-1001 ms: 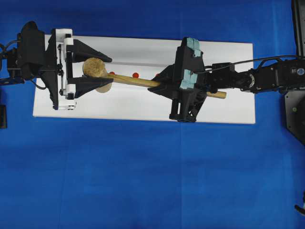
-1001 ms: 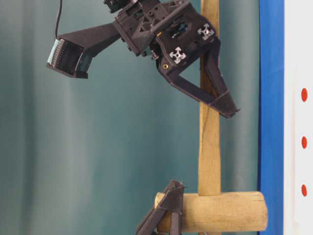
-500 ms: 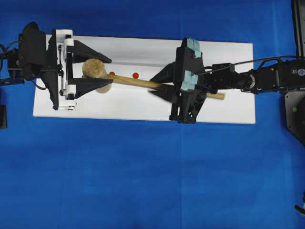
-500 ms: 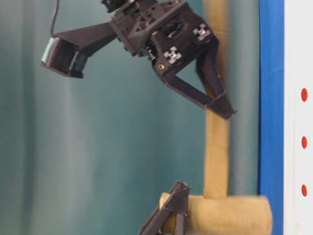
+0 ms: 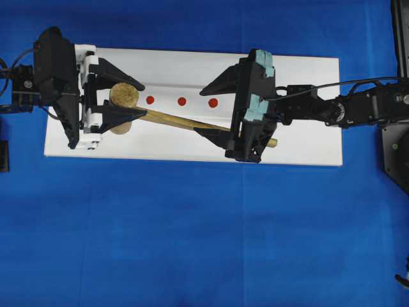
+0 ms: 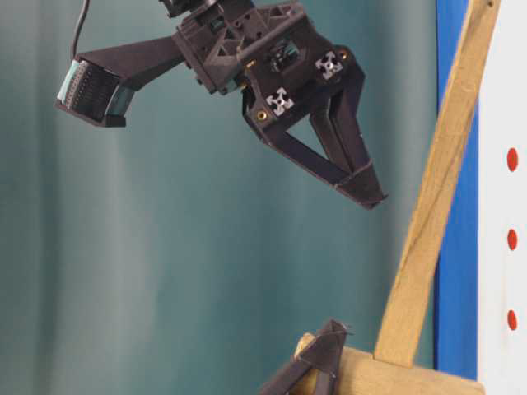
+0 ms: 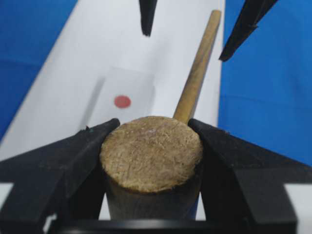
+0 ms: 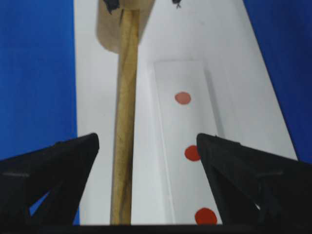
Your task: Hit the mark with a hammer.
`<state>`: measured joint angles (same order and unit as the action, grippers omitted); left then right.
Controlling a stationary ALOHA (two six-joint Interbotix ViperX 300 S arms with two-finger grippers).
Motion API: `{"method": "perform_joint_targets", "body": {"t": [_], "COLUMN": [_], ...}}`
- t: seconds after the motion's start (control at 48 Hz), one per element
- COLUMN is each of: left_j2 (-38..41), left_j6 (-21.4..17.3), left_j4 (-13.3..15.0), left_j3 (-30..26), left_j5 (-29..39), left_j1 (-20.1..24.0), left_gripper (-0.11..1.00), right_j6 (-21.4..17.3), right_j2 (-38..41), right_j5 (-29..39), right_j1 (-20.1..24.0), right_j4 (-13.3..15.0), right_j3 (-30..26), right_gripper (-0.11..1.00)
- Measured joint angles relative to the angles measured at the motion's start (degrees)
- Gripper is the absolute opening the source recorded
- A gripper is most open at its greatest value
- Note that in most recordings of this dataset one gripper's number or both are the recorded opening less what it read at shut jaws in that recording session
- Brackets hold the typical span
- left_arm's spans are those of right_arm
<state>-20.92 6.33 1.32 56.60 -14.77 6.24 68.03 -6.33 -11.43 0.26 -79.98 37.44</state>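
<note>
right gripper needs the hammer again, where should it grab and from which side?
Grip the hammer on its bare handle, mid-length, coming from above with a finger on each long side. The thin squared handle fits the jaws; the left gripper already clamps the thick head. The right gripper hangs open over that stretch.

A bench (image 5: 192,243) covered in a bright blue cloth fills the overhead view, lit evenly with no hard shadows. On it lies a long white board (image 5: 307,144). In the table-level view, a plain teal-grey curtain (image 6: 165,263) hangs behind as the backdrop, with soft vertical folds.
</note>
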Motion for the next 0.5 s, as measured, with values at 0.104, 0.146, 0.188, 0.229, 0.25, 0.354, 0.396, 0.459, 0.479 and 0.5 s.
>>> {"method": "perform_joint_targets", "body": {"t": [0.104,0.146,0.188,0.229,0.25,0.354,0.396,0.459,0.479,0.5], "left_j2": [-0.26,-0.18,-0.18,-0.18,-0.18,-0.18,-0.18,-0.26,-0.35,-0.44], "left_j6": [6.59,10.11,13.97,18.28,20.48,33.31,37.09,41.84,43.15,44.47], "left_j4": [0.09,0.09,0.09,0.09,0.09,0.09,0.09,0.09,0.09,0.09], "left_j3": [-0.88,-1.23,-1.49,-1.67,-1.85,-2.20,-2.29,-2.29,-2.29,-2.29], "left_j5": [2.90,3.78,4.66,5.36,5.71,6.68,6.77,6.77,6.77,6.77], "left_j1": [0.00,0.00,0.00,0.09,0.18,0.62,1.05,1.58,1.76,1.85], "left_gripper": [0.45,0.45,0.45,0.45,0.45,0.45,0.45,0.45,0.45,0.45], "right_j6": [0.00,0.00,0.00,0.00,0.00,0.00,0.00,0.00,0.00,0.00], "right_j2": [0.00,-0.09,-0.09,0.00,-0.09,0.00,-0.09,-0.09,0.00,0.00], "right_j5": [0.00,0.00,0.09,0.09,0.09,0.00,0.09,0.09,0.09,0.09], "right_j1": [0.09,0.09,0.18,0.26,0.26,0.44,0.53,0.62,0.70,0.70], "right_j4": [0.70,1.14,1.49,1.85,2.02,2.90,3.34,4.04,4.31,4.57], "right_j3": [0.00,0.09,0.00,0.00,0.00,0.09,0.00,0.00,0.00,0.00], "right_gripper": [0.89,0.89,0.89,0.89,0.89,0.89,0.89,0.89,0.89,0.89]}}
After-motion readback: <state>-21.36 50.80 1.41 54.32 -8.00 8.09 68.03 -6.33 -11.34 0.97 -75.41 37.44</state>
